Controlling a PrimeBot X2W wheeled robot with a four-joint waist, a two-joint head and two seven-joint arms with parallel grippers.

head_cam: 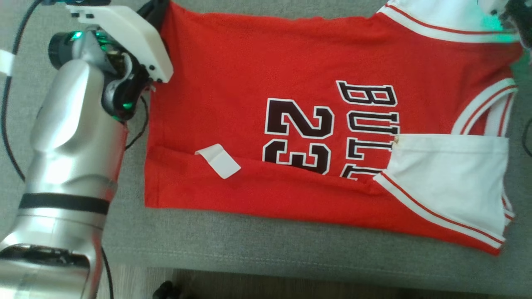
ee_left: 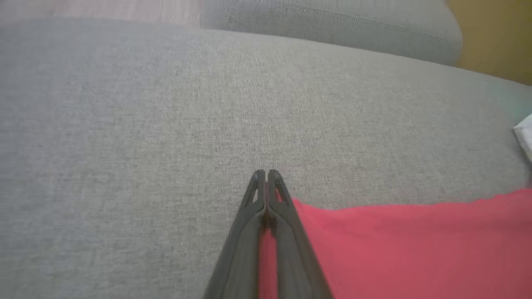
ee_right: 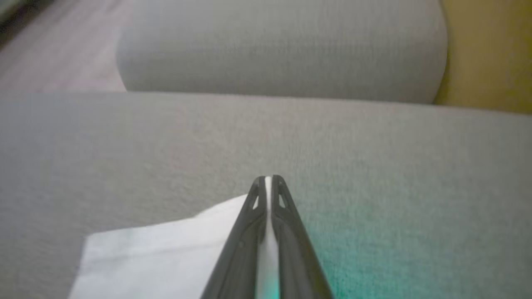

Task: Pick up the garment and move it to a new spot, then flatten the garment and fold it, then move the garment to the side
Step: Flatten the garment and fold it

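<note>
- Lying on a grey cushion (ee_left: 124, 124), the red jersey (head_cam: 257, 66) is clamped between the left fingers (ee_left: 261, 178).
- Its white part is pinched between the right fingers (ee_right: 261, 183).

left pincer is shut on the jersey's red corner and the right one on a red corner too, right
No: the right pincer grips a white part of the jersey, as the right wrist view shows. The left pincer does hold red.

The left arm (head_cam: 70, 137) reaches forward, silver forearm rising up the head view. Its left pincer (ee_left: 266, 173) is pressed together on the garment's (ee_left: 415, 241) red edge. The right pincer (ee_right: 268, 179) is clamped on a white part.
</note>
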